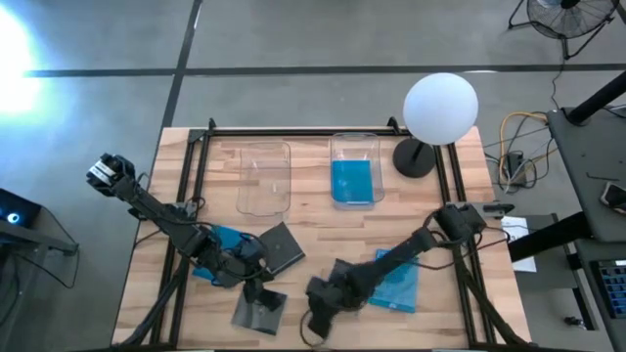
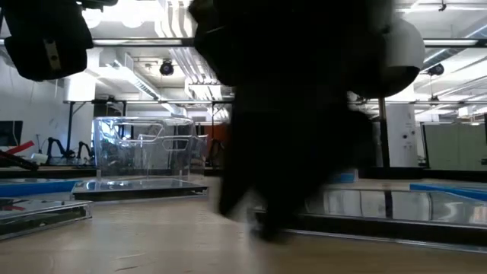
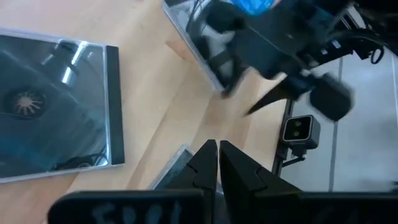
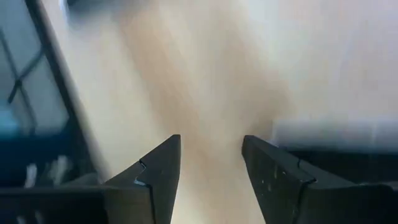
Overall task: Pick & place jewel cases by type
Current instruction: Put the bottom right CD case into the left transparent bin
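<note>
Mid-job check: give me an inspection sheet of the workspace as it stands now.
Surface: wooden table, bare between items.
Job's things: blue jewel case in right clear bin; left clear bin looks empty; two dark cases, grey case and two blue cases on table.
Clutter: white globe lamp.
Grippers: left pincer shut, over grey case; right pincer open, above bare wood.
Cables: coiled bundle beside table.
Surroundings: floor fan.

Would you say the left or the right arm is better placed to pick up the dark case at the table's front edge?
Left, probably. The left gripper sits right beside the dark case, though its fingers are shut. The right gripper, open, is a little farther off.
</note>
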